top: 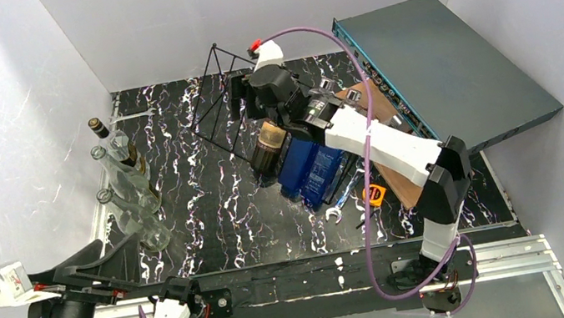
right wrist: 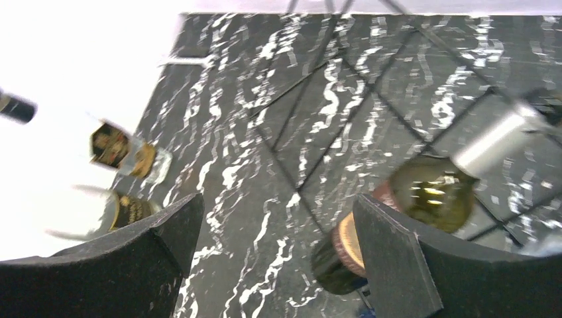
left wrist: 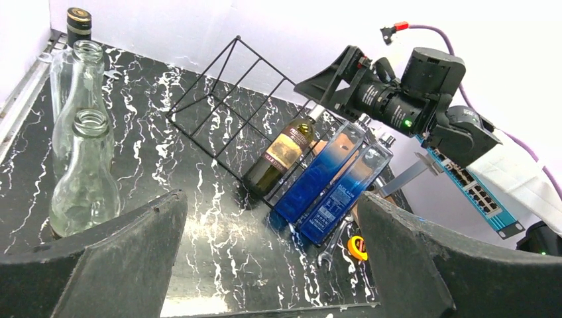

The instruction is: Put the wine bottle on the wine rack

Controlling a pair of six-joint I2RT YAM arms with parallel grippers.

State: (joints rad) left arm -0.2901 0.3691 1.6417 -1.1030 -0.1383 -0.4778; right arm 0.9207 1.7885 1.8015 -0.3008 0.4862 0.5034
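Observation:
The wine bottle (top: 268,147), dark green with a tan label, lies tilted in a slot of the black wire wine rack (top: 222,105), neck up toward the rack's ridge. It also shows in the left wrist view (left wrist: 281,154) and the right wrist view (right wrist: 427,193). My right gripper (top: 242,96) hovers over the rack just beyond the bottle's neck, open and empty; in its own view (right wrist: 278,255) the bottle lies beside the right finger. My left gripper (left wrist: 272,258) is open and empty, high over the table's near left corner (top: 105,266).
Two blue bottles (top: 312,170) lie on the rack beside the wine bottle. Several clear glass bottles (top: 130,194) and a dark one (top: 99,129) stand along the left wall. A wrench (top: 345,197), an orange tape measure (top: 374,194) and a network switch (top: 442,67) lie at the right.

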